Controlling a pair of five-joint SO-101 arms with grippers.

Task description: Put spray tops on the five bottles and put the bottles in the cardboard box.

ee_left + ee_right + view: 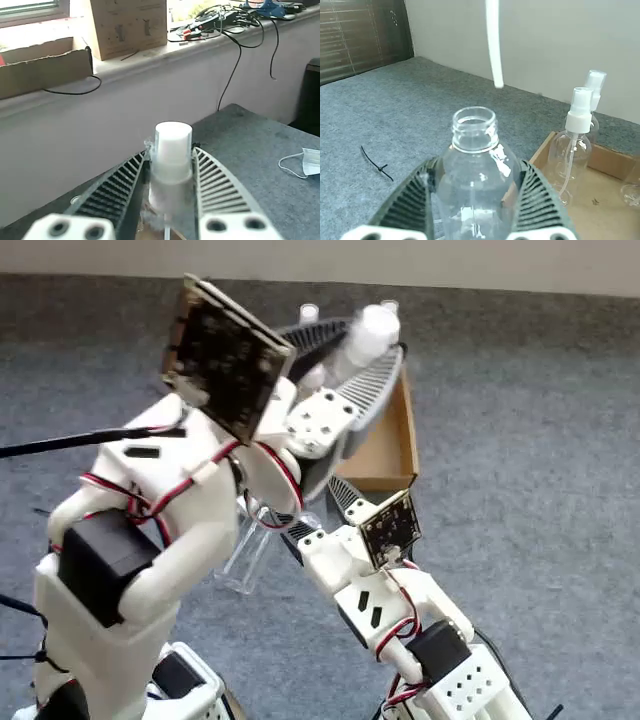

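The left jaws pinch a white spray top (172, 150), its dip tube (493, 45) hanging just above the open bottle (474, 135), which the right jaws clamp. Beyond, toward the grey tabletop's (395, 115) far edge, two capped bottles (572, 145) stand in the cardboard box (610, 160).

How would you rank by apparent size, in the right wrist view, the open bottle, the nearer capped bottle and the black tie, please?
1. Open bottle, though it sits nearest the camera, in the right gripper.
2. Capped bottle in the box; possibly the same true size.
3. Black tie on the carpet.
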